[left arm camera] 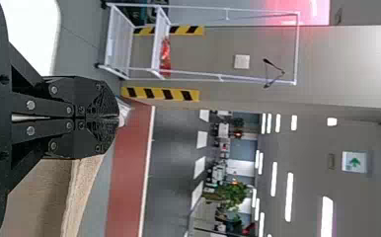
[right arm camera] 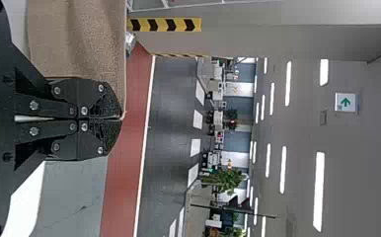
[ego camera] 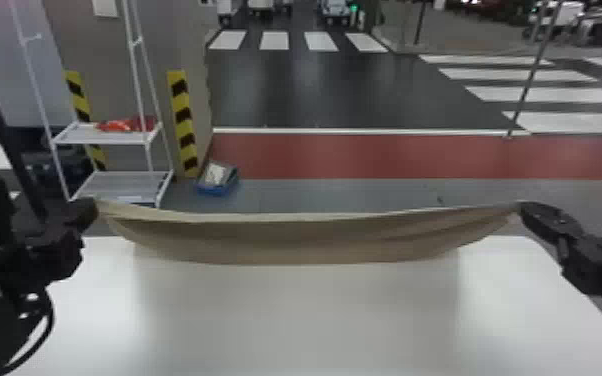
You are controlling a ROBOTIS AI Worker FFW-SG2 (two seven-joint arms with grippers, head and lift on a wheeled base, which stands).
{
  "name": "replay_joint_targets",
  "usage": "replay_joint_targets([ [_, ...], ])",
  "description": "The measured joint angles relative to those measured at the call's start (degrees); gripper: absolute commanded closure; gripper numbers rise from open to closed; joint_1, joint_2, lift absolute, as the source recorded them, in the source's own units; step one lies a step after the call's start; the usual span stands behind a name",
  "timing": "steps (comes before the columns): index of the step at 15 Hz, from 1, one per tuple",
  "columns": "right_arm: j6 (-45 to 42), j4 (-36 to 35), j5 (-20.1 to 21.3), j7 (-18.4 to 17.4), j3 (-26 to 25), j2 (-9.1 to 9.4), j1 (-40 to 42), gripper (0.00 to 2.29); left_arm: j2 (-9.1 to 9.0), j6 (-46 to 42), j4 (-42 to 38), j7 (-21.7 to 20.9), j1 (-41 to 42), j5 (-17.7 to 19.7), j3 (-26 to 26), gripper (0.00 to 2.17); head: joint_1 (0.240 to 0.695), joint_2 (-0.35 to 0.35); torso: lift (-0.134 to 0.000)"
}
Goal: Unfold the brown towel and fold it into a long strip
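The brown towel (ego camera: 310,240) is stretched from side to side above the far edge of the counter (ego camera: 305,320), its top hem sagging slightly in the middle and its lower part bellying down in a shallow curve. The left gripper (left arm camera: 118,118) is near the far left corner with its jaws clamped on one end of the top hem; the right gripper (right arm camera: 122,118), by the far right corner, has its jaws closed on the other end. Whether the lower part touches the counter, or hangs doubled, cannot be told. The step in hand appears to be spreading the towel before it is laid down and folded lengthwise. To do it well, both arms should descend together at matching height, so that the cloth lands square to the far edge. A little outward tension would take out the sag, but too much could pull a corner free, since each grip seems to catch only a small pinch. Drawing the hem toward the near edge while lowering should help the cloth lie flat; dropping it straight down might bunch it or let it slip over the far edge.
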Motion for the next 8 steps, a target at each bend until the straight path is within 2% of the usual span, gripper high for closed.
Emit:
replay_joint_targets([
  [1,-2.51,-1.44,-0.45,0.02,-0.9,-0.06,3.62,1.6,-0.19,-0.05,-1.83,0.21,3.8,-0.54,0.32,1.26,0.615,-0.031,-0.125],
  [4,-8.05,-3.93,-0.96,2.07,-3.3,0.94,11.83,1.6,-1.49,0.67,-6.37,0.45,13.52,-3.72,0.53,1.26,0.693,-0.04,-0.125],
  [8,-14.86,-4.1,-0.08,6.04,-5.1,4.29,19.38,1.6,-3.07,0.53,-7.97,0.72,21.11,-5.61,-0.58,1.25,0.695,-0.054,-0.125],
])
